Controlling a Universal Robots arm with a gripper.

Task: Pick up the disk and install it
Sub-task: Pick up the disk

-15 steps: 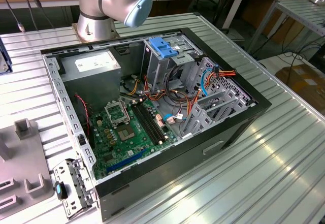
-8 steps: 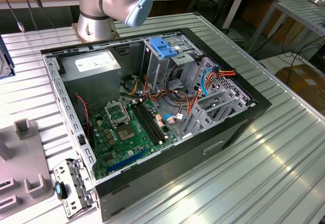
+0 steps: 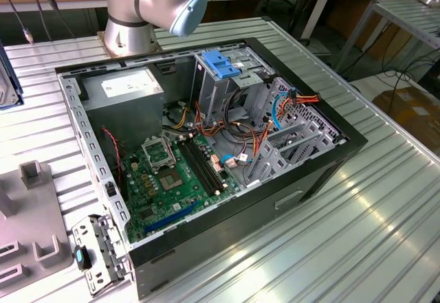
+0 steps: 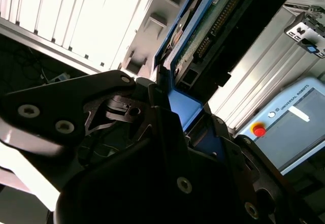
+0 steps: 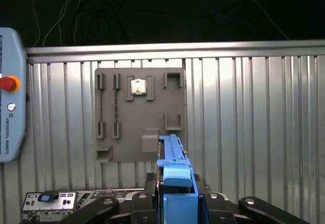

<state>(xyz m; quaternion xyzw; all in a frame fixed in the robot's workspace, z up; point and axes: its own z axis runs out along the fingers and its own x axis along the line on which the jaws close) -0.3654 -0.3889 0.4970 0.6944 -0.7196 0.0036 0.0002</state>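
My gripper (image 5: 179, 206) is shut on the disk (image 5: 175, 176), holding it edge-up in the air above the grey fixture plate (image 5: 139, 115). In the first wrist view the disk shows its blue plastic rail. In the second wrist view the disk (image 4: 213, 26) shows its green circuit-board side with blue rails, rising out of the black gripper (image 4: 170, 109). A blue-edged slab at the exterior view's left edge looks like the same disk (image 3: 7, 76), well left of the open computer case (image 3: 330, 172).
Inside the case are a motherboard (image 3: 172, 172), a grey power-supply box (image 3: 124, 86), a metal drive cage with a blue handle (image 3: 223, 66) and loose cables (image 3: 275, 110). A metal bracket (image 3: 96, 248) lies beside the case. A teach pendant (image 5: 10, 92) rests on the ribbed table (image 3: 344, 248).
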